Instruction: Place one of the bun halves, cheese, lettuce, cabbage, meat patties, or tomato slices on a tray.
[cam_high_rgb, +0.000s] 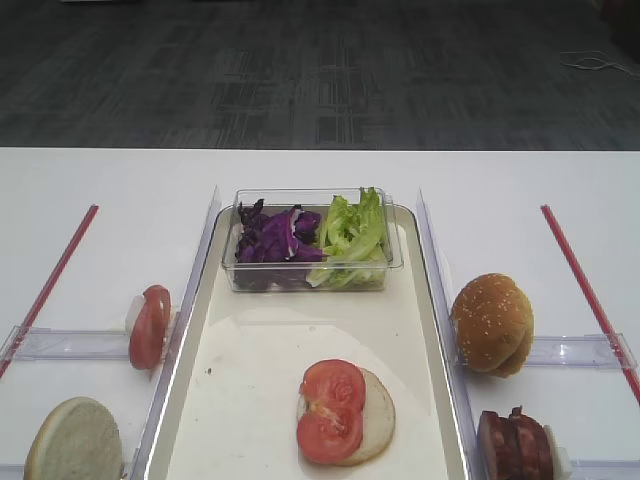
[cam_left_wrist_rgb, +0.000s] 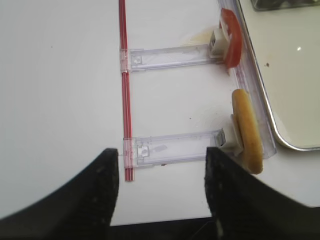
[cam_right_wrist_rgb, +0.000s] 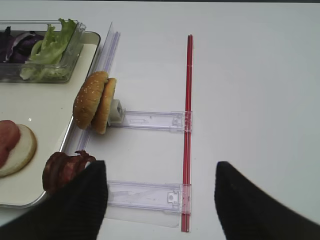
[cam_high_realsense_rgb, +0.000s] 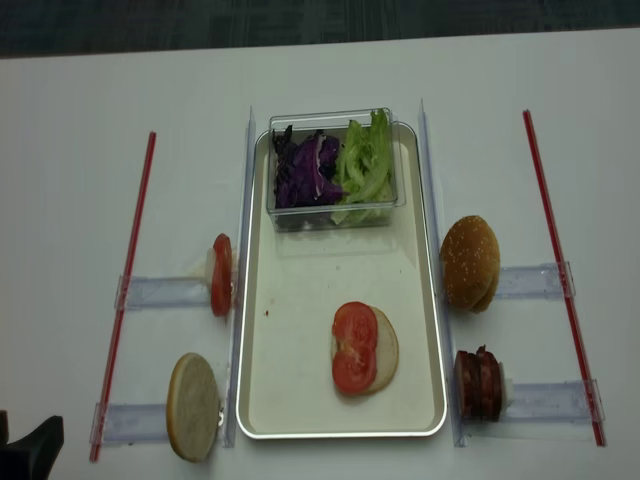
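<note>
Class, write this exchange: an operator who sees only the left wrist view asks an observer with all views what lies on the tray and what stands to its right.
Operator: What is on the tray's middle?
Observer: A flat bun half lies on the tray, with tomato slices on top.
Operator: And right of the tray?
Observer: Sesame bun halves and meat patties stand on edge there, off the tray.
</note>
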